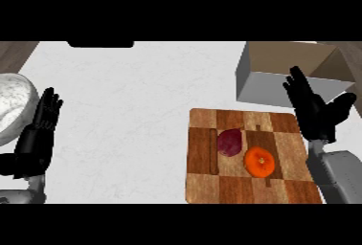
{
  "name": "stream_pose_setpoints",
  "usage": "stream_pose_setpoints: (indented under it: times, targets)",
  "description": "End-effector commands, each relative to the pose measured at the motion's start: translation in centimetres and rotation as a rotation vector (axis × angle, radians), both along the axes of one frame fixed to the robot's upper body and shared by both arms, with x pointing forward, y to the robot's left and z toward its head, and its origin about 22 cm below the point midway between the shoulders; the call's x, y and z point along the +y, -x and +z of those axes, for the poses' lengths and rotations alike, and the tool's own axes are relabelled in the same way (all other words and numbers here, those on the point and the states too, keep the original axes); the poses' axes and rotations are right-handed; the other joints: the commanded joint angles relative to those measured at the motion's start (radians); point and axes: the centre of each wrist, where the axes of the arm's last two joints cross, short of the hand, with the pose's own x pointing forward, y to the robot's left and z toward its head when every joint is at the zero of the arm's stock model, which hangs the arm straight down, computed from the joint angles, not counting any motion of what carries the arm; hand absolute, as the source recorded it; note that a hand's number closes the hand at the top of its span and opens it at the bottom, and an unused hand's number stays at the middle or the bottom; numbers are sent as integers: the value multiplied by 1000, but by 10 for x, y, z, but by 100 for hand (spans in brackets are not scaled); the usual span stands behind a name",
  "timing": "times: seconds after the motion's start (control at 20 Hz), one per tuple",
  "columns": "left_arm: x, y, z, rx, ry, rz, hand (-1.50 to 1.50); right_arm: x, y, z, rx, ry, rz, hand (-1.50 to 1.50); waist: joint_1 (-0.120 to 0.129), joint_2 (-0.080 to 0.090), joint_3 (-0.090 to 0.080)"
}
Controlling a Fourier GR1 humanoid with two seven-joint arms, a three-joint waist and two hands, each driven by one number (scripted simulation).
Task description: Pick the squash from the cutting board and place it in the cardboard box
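Observation:
A wooden cutting board [212,182] lies at the lower right of the white counter. On it sit an orange round squash [259,161] and, just up-left of it with a small gap between, a dark purple-red vegetable [230,142]. The open cardboard box [265,88] stands beyond the board at the upper right. My right hand [317,114] hovers open, fingers straight, over the board's far right corner and the box's front wall, holding nothing. At the left edge, my left hand [39,129] rests open, fingers up.
A white-grey rounded object [13,105] sits at the far left edge, next to my left hand. A dark object [100,44] lies at the counter's far edge. Wooden floor shows at the upper corners.

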Motion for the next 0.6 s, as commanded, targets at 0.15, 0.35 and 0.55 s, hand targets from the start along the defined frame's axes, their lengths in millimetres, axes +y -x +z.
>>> stream_pose_setpoints:
  times: [0.15, 0.35, 0.55]
  targets:
    - [6, -8, 21, -8, -162, -143, 0, -43, 20, 101, -339, 216, -133, -150, -86, 15, -2]
    - [-8, -8, 24, 47, -186, -271, 0, -76, 47, 103, -218, 598, -196, -150, -132, 13, -4]
    - [-10, -13, 26, 43, -183, -313, 0, -75, 106, 98, -306, 647, -145, -150, -89, 26, 0]
